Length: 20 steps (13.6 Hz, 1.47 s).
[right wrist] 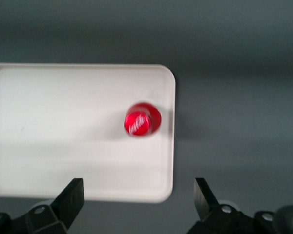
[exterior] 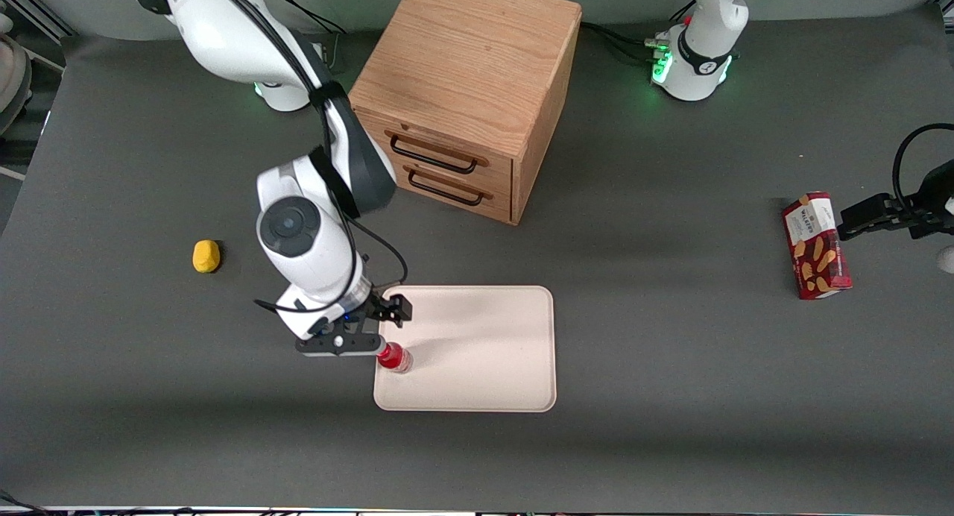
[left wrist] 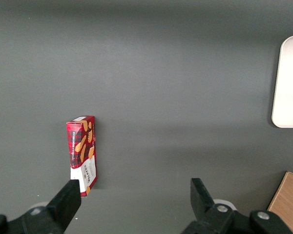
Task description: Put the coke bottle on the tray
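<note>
Fingers (right wrist: 73,197) spread wide above the upright red-capped coke bottle (right wrist: 142,119) on the cream tray (right wrist: 63,146).

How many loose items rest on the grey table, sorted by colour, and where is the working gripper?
Red: 2, the small red coke bottle standing upright on the tray and the red snack box
Yellow: 1, the yellow lemon-like lump
Cream: 1, the flat cream-white tray
Wooden: 1, the two-drawer wooden cabinet
Total: 5
The gripper is open, above the bottle.

I count one coke bottle (exterior: 394,357), one tray (exterior: 477,352), one lemon (exterior: 206,256), one red snack box (exterior: 816,245) and one wooden cabinet (exterior: 469,91) with two drawers. My gripper (exterior: 363,328) hangs beside the tray's edge, fingers spread wide.
</note>
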{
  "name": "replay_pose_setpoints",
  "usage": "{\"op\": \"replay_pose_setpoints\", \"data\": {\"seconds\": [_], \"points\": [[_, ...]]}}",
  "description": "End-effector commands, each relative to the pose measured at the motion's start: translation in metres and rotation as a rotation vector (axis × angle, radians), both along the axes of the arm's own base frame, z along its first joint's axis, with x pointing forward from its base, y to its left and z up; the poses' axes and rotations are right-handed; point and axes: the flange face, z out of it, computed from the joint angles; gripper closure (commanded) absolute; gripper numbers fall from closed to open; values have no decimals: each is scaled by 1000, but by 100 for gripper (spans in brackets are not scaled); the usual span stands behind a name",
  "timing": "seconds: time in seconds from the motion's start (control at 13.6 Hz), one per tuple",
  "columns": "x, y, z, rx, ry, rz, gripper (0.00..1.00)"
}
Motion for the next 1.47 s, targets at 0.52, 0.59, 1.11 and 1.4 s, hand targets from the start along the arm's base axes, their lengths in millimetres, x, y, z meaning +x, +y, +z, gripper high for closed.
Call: {"op": "replay_pose_setpoints", "data": {"seconds": [0.52, 0.59, 1.11, 1.4], "points": [[-83, -27, 182, -36, 154, 4, 0], [-89, -32, 195, -29, 151, 4, 0], [-95, -118, 235, 12, 185, -23, 0], [-111, -199, 245, 43, 211, 30, 0]]}}
